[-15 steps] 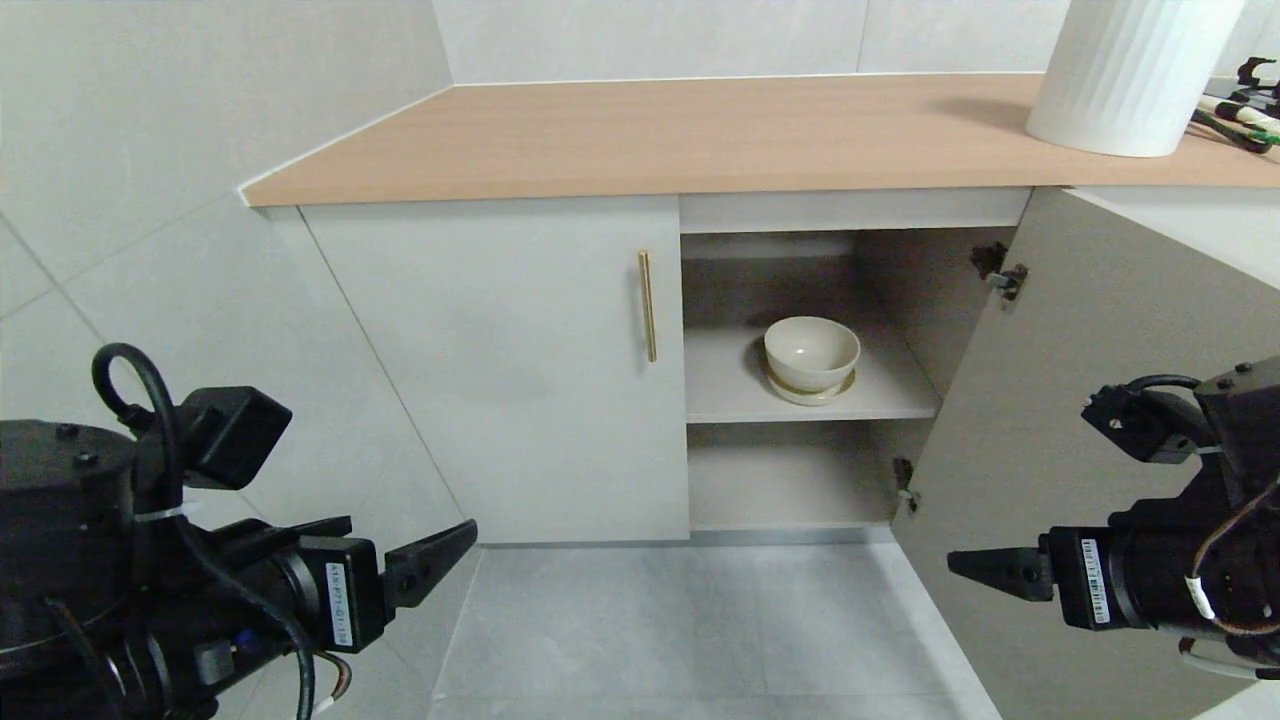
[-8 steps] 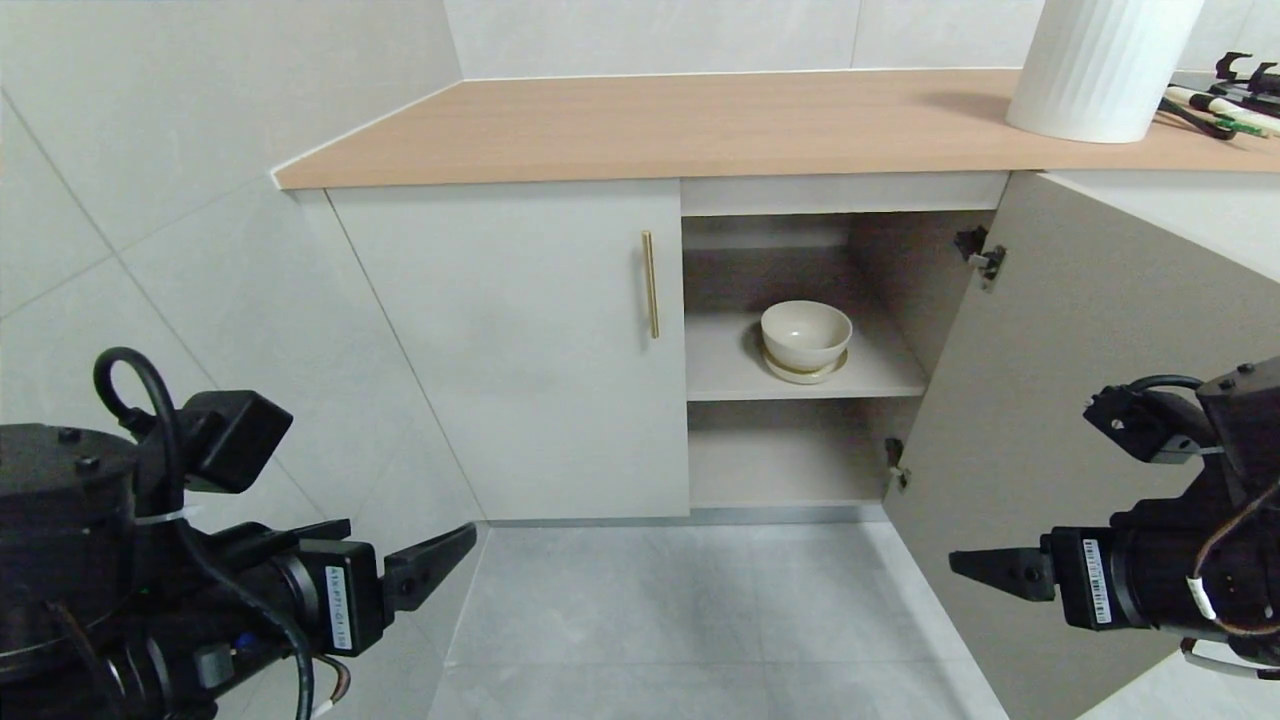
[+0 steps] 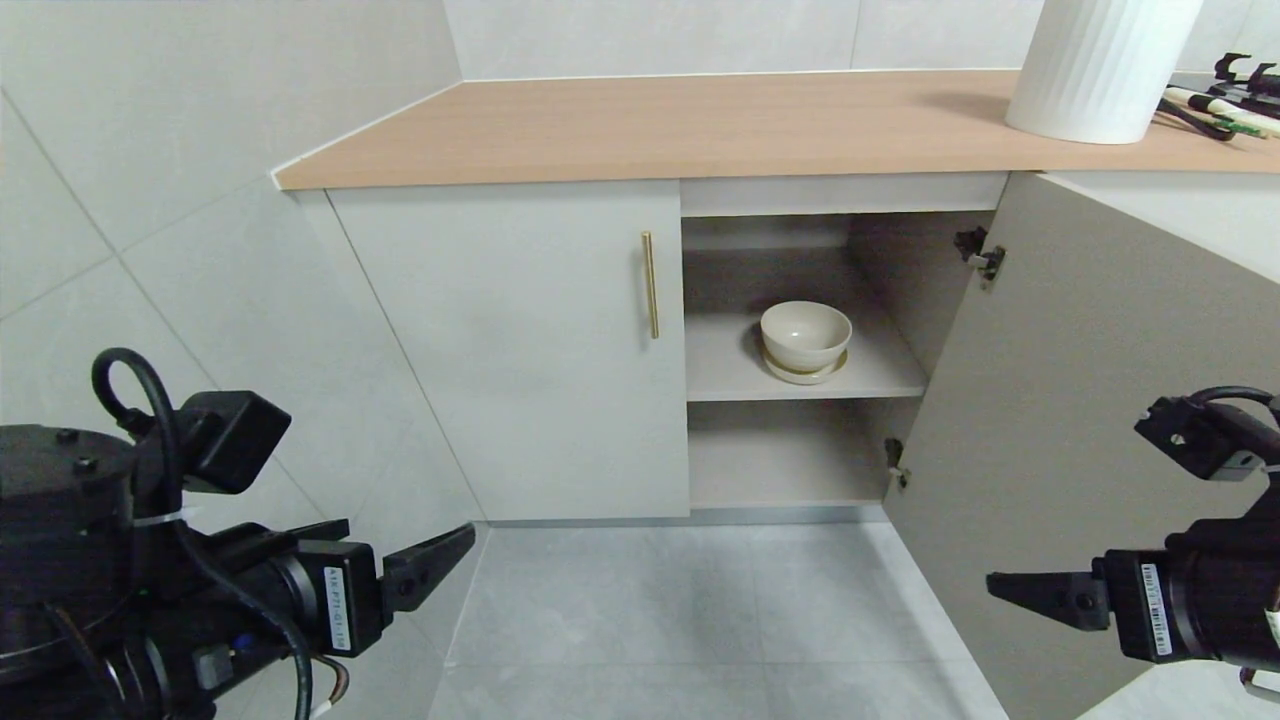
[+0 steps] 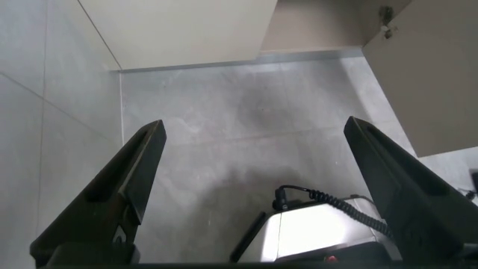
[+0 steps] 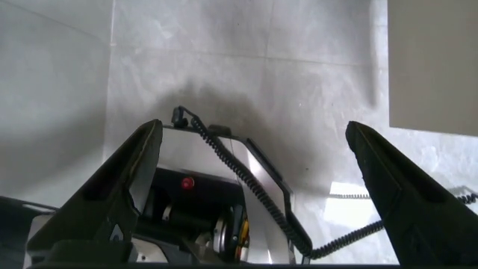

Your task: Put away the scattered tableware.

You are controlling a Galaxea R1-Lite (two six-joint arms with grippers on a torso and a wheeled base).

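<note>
On the cabinet's upper shelf, frame centre, the bowl sits on its saucer. Its open door stands at frame right, just beside my right gripper and well apart from my left gripper; both are spread wide and empty.

cream bowl, wood-tone countertop

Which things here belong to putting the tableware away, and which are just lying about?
Job: bowl stacked on a small plate, on the upper shelf of the cabinet; its open door.
Lying about: white ribbed container and long-handled items on the countertop.
</note>
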